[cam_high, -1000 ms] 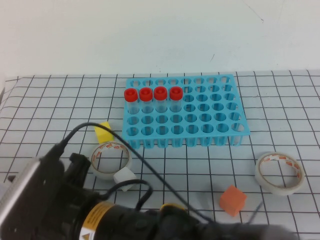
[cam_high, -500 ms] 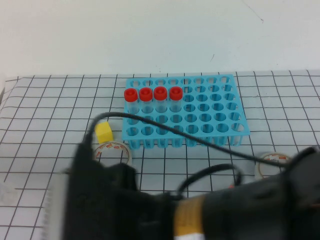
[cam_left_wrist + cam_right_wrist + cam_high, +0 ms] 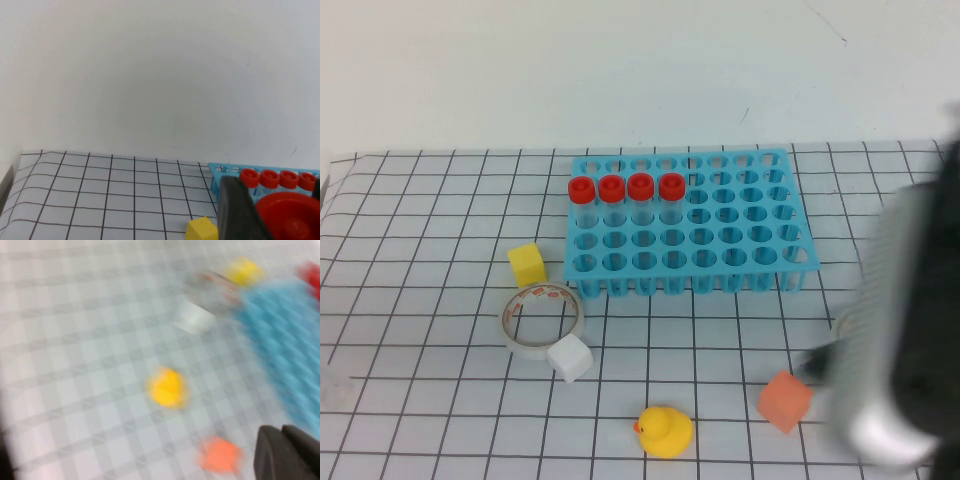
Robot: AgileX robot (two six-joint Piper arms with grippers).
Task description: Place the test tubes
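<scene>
The left gripper (image 3: 276, 202), left of the rack (image 3: 720, 232), pinches a red-capped tube (image 3: 289, 221). The right gripper (image 3: 281, 442), pressed together and empty, hangs right of the rack. The rack holds four tubes (image 3: 642, 188); next, probably, lower the fifth beside them.

- Rack (image 3: 685, 235): four red-capped tubes (image 3: 625, 195) fill the left end of its second row from the back; the other holes gape free.
- Desk (image 3: 420, 200) left of the rack holds a yellow cube.
- In front: tape roll (image 3: 543, 318) touching white cube (image 3: 569, 357), rubber duck (image 3: 665, 432), orange cube (image 3: 784, 400).
- Blurred right arm (image 3: 910, 330) blocks the front right; right hand (image 3: 282, 452) is closed.
- Left hand (image 3: 279, 210) grips a capped tube (image 3: 292, 220) left of the rack.
</scene>
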